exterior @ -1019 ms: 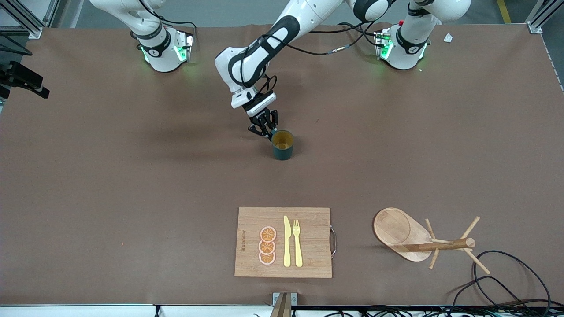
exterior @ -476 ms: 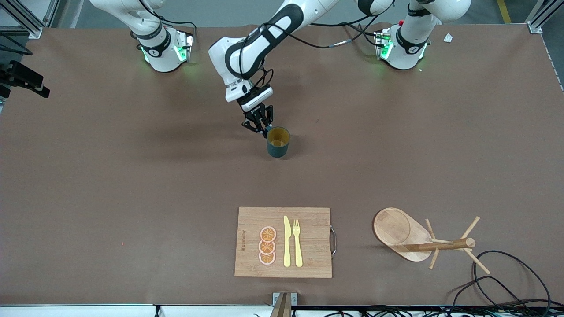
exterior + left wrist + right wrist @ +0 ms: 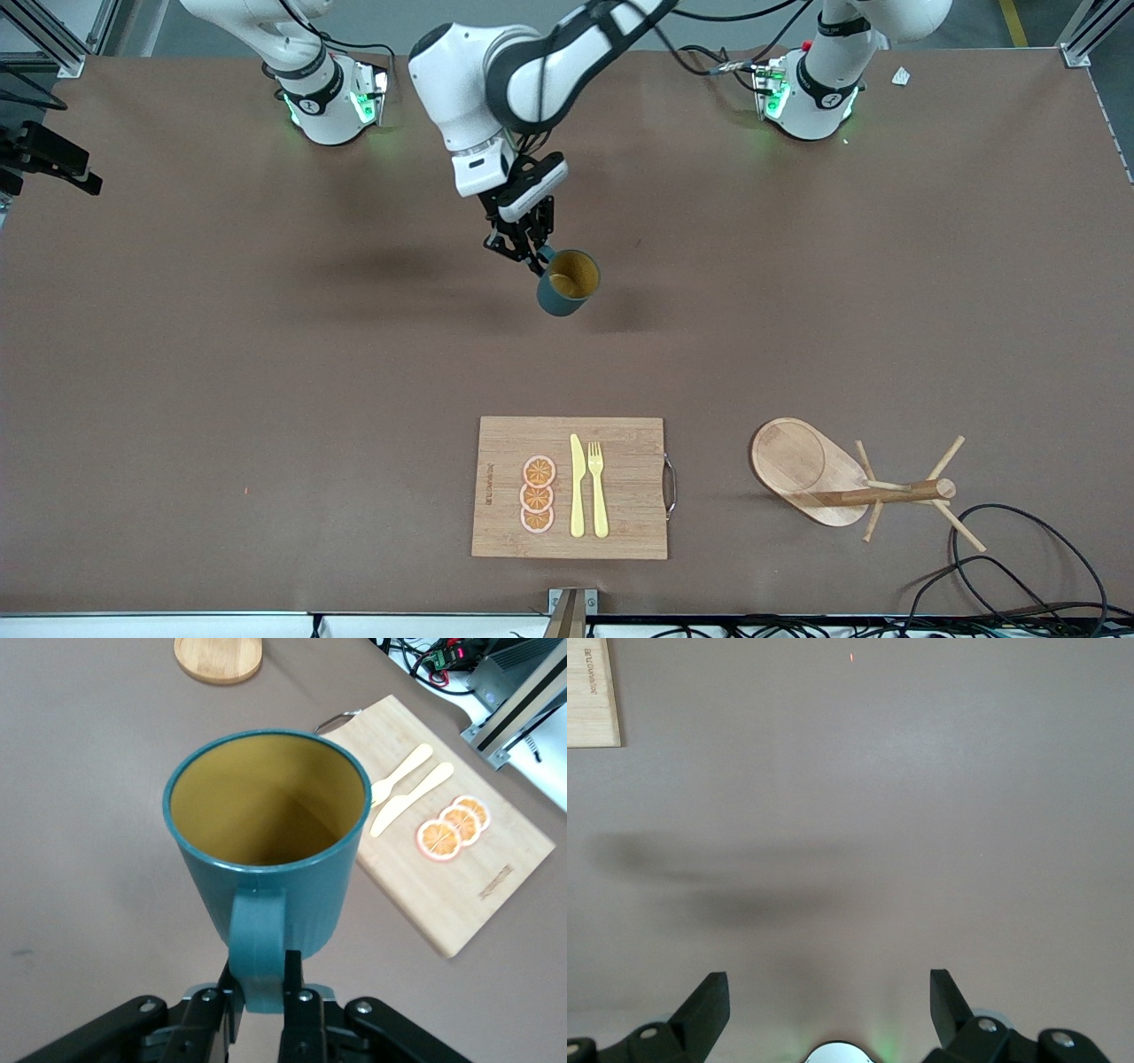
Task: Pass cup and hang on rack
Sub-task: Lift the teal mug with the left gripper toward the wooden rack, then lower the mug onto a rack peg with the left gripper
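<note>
The left gripper (image 3: 535,257) holds the cup (image 3: 567,282) by its handle in the air at upper middle; the rack (image 3: 833,483) at lower right waits bare, and the right gripper (image 3: 829,1010) is spread wide.

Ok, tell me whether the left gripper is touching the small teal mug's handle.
Touching. The left wrist view shows the left gripper clamped on the teal mug's handle.

Cup (image 3: 567,282): dark teal outside, mustard-yellow inside. Table (image 3: 266,354): plain brown. Cutting board (image 3: 620,443): pale bamboo; orange slices (image 3: 538,494) orange with pink rims; knife (image 3: 577,487) and fork (image 3: 598,489) pale yellow.
</note>
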### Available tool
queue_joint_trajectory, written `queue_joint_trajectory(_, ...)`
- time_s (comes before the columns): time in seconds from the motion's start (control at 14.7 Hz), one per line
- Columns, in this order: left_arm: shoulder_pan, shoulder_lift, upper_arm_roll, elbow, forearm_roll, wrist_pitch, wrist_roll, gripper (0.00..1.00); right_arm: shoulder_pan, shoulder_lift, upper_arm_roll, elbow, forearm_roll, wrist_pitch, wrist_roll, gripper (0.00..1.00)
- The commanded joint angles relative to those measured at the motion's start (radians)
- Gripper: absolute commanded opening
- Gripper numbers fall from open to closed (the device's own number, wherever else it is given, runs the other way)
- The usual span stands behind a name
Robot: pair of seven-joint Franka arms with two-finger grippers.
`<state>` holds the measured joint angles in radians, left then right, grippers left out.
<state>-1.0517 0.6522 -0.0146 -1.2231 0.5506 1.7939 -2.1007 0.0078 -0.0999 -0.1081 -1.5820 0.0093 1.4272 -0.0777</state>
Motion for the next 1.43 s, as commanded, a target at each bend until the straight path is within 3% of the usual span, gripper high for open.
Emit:
queue_joint_trajectory(0.0, 0.068, -0.101, -0.004, -0.032, -0.101, -0.008, 0.103, 0.0, 0.003, -0.014, 0.004, -0.004, -0.012, -0.008, 0.004, 1.0)
queue_joint_trajectory(0.54, 0.356, -0.244, -0.008, -0.029, -0.412, 0.058, 0.327, 0.0, 0.003, -0.014, 0.002, -0.004, -0.011, -0.01, 0.004, 1.0)
queue_joint_trajectory(1.36, 0.785, -0.235, -0.005, -0.027, -0.993, 0.111, 0.8, 0.0, 0.004, -0.014, 0.004, -0.004, -0.009, -0.01, 0.001, 1.0)
